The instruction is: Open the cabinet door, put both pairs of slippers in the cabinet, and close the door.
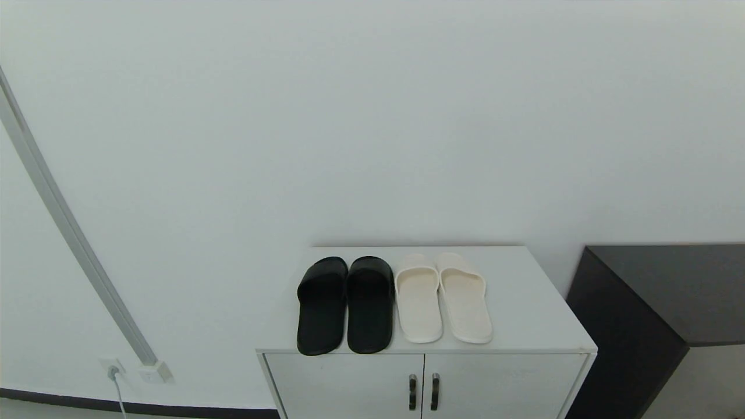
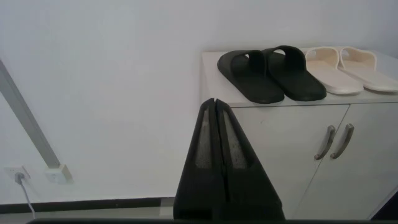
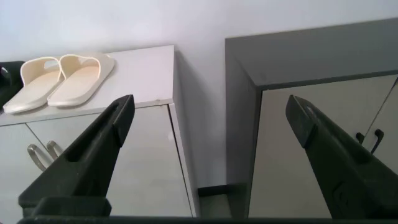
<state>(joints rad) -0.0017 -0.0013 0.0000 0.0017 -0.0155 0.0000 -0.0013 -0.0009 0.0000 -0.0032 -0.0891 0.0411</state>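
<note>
The left jaws are pressed shut and the right jaws gape empty, while the white cabinet [image 1: 500,378] (both doors [image 1: 343,384] closed) carries the black slippers [image 1: 366,305] and cream slippers [image 1: 419,302] on top: every step remains.

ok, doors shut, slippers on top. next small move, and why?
Probably bring the open right claw to the right door handle. Both cabinet doors are shut, the black slippers and white slippers sit on top, and the left claw is shut, so it looks less ready to grasp.
</note>
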